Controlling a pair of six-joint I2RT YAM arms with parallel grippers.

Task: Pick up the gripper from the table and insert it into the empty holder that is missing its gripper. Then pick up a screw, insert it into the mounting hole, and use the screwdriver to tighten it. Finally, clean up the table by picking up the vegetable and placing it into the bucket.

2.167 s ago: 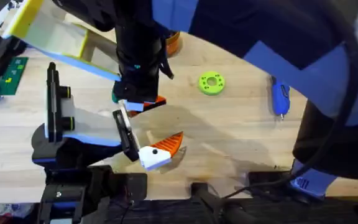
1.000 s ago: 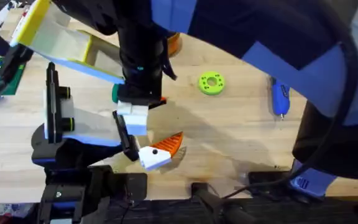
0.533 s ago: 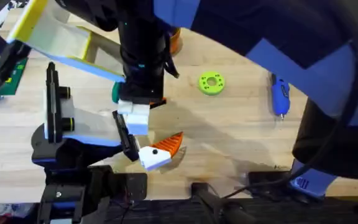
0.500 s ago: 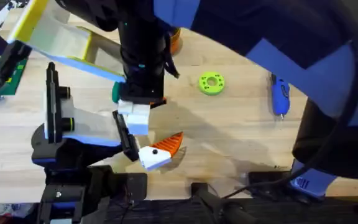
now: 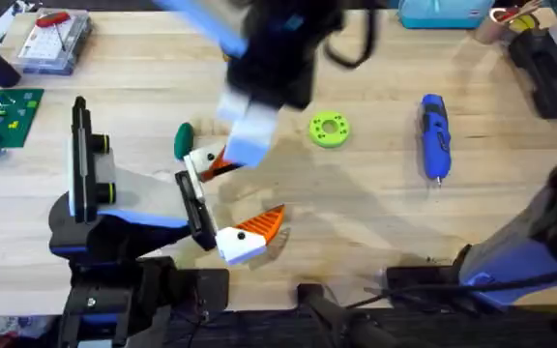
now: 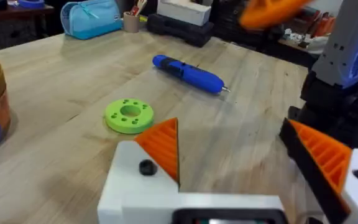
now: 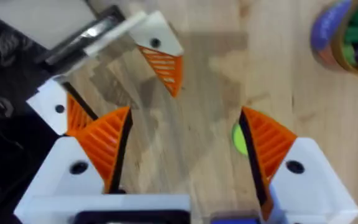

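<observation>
1 orange-white gripper piece (image 5: 207,161) and 1 dotted finger (image 5: 249,234), both on the left gripper's holder (image 5: 197,211); 1 screwdriver (image 5: 435,133), 1 vegetable (image 5: 183,141), 1 lime ring (image 5: 329,129), all on the desk (image 5: 356,213).

Right gripper (image 7: 185,118): jaws wide, holding nothing, blurred above the desk in the overhead view.

The gripper piece is just beside the right gripper, on the stand side, fitted on the far end of the holder. Its long axis runs across the desk, with the orange wedge tip pointing toward the ring side and the white block toward the stand.

The vegetable is just beside the right gripper, next to the piece. In the right wrist view the lime ring is partly hidden behind 1 finger. The screwdriver is well apart from the right gripper. Its long axis runs away from the arm bases, with the metal tip toward the bases.

Left gripper (image 6: 229,134): jaws wide, nothing between them.
</observation>
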